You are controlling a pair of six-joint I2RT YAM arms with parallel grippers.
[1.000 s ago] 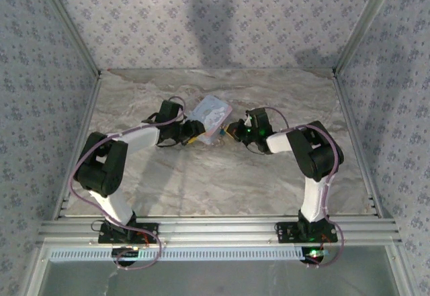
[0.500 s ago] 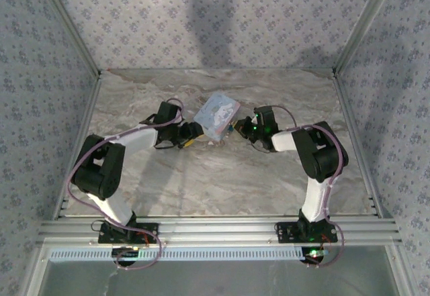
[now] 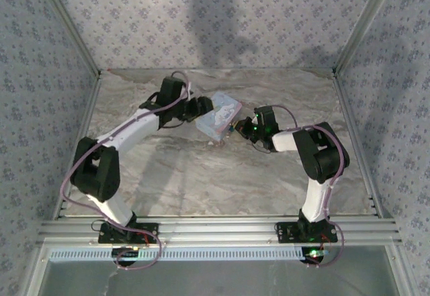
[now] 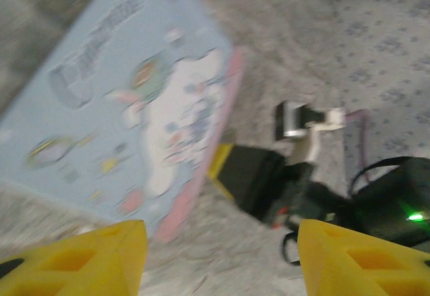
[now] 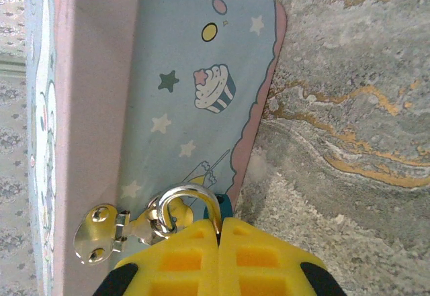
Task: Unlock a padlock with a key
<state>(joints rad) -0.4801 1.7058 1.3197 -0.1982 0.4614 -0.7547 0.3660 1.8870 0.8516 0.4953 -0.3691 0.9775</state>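
The tiny teal padlock (image 5: 226, 208) hangs by its silver shackle (image 5: 191, 195) from the metal hasp (image 5: 101, 234) of a light-blue cartoon tin (image 5: 181, 74). In the right wrist view my right gripper (image 5: 218, 232) is shut on the padlock's body, with only a sliver of teal showing above the yellow fingertips. From above, the right gripper (image 3: 235, 129) sits at the tin's right near corner. My left gripper (image 3: 201, 107) is at the tin's left side, and in its wrist view the gripper (image 4: 222, 259) stands open with bare marble between the fingers. The key is out of view.
The tin (image 3: 219, 115) lies on the marble table (image 3: 201, 175) near the middle back, tilted between both arms. In the left wrist view the tin (image 4: 127, 101) lies ahead with the right gripper's black body (image 4: 269, 182) to the right of it. Patterned walls enclose three sides.
My left arm swung from the tin's near-left corner up to its far-left side. The tin shifted slightly to the right. The right gripper kept its hold on the padlock.
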